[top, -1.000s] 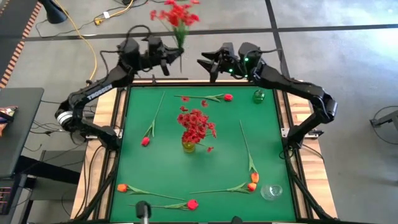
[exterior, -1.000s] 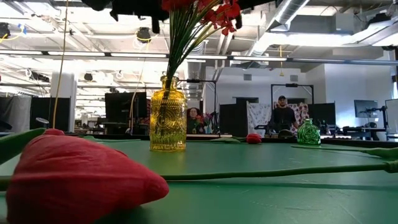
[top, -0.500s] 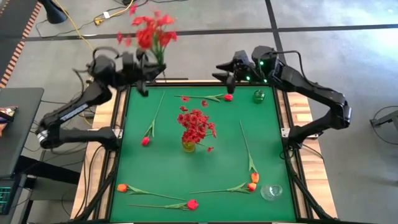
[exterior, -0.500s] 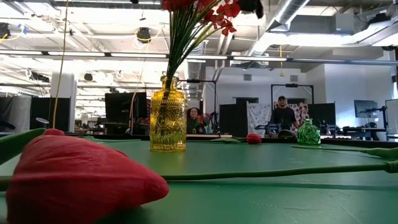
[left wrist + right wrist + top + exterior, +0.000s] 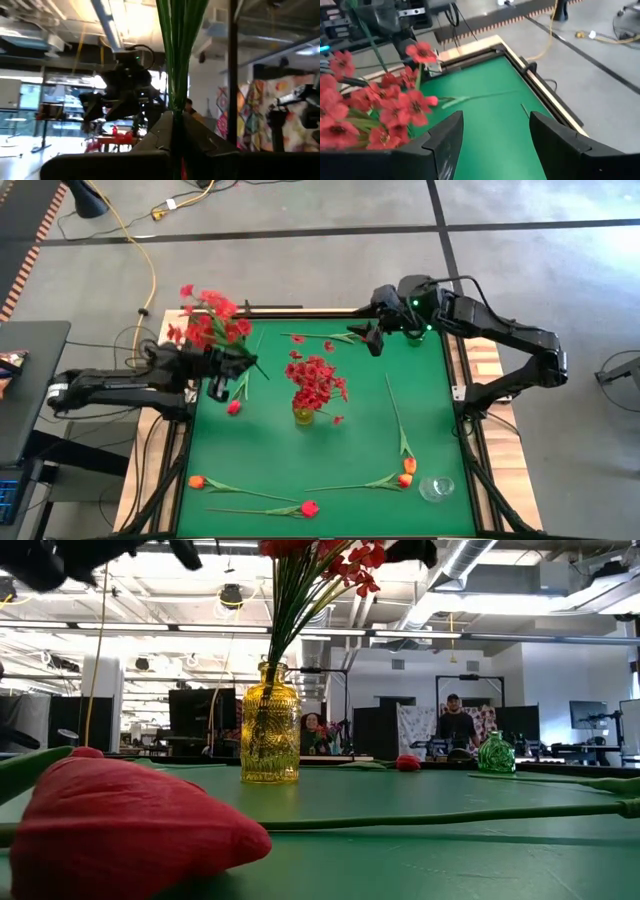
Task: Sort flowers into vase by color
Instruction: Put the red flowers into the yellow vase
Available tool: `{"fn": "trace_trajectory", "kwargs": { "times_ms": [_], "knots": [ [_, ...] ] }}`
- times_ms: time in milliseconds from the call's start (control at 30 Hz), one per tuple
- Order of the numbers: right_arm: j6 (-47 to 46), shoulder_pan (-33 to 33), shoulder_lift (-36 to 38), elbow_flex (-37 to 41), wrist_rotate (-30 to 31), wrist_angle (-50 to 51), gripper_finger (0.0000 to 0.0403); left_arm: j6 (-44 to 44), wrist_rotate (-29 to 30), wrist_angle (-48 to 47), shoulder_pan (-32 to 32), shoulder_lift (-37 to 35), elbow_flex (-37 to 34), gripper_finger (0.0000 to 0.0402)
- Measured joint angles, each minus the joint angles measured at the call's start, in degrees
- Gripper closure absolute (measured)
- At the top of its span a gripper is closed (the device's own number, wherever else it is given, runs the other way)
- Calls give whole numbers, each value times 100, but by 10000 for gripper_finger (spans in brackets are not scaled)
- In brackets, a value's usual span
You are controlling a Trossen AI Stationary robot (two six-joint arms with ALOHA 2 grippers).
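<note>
My left gripper (image 5: pixel 232 372) hangs over the table's left edge, shut on a bushy red sprig (image 5: pixel 205 322) whose green stems (image 5: pixel 177 60) rise from between its fingers. A yellow vase (image 5: pixel 303 416) at mid-table holds more red sprigs (image 5: pixel 316 380). My right gripper (image 5: pixel 372 338) hovers open above the far part of the table, near a red-pink tulip (image 5: pixel 367 336) that lies flat. More tulips lie on the cloth: a red-pink one (image 5: pixel 233 407) at the left, orange ones (image 5: pixel 406 472) at the near right. My left gripper pinches the sprig's bundle of green stems near their lower end (image 5: pixel 174 116) between its two fingers. The fingers come from the table's left, slanting upward. The sprig stands up above them, blossoms on top, lifted clear of the table.
A small green vase (image 5: pixel 415 334) stands at the far right corner and a clear glass one (image 5: pixel 437 488) at the near right. An orange tulip (image 5: pixel 196 480) and a red one (image 5: pixel 309 507) lie along the near edge. People and screens show in the room beyond.
My left gripper has swung from beyond the far edge toward the table's left and near side and sunk, carrying the red sprig, which stays above its fingers. My right gripper has come in over the far part of the table and tipped downward, staying open.
</note>
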State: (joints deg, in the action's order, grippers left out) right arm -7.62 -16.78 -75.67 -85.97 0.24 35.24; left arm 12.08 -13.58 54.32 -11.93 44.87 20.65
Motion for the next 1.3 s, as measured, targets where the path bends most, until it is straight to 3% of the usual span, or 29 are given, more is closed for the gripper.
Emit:
{"fn": "trace_trajectory", "kwargs": {
  "times_ms": [133,400,500,800,967,1300],
  "knots": [
    [-155,153,138,0,483,231,148,-44,737,400,536,346,-458,400],
    [-135,516,486,34,1411,615,148,-389,1351,862,1107,1468,-470,400],
    [-165,549,772,501,1523,312,148,-547,1593,1358,1146,2017,-470,400],
    [-1034,348,1818,1961,1515,-796,148,-311,1378,3554,1154,3703,-468,400],
    [-1232,370,2076,2087,1474,-773,148,-150,1336,3525,1236,4172,-337,400],
    [-1338,403,2059,2087,1422,-716,148,-750,1072,3526,1154,4436,-121,400]
  ]
}}
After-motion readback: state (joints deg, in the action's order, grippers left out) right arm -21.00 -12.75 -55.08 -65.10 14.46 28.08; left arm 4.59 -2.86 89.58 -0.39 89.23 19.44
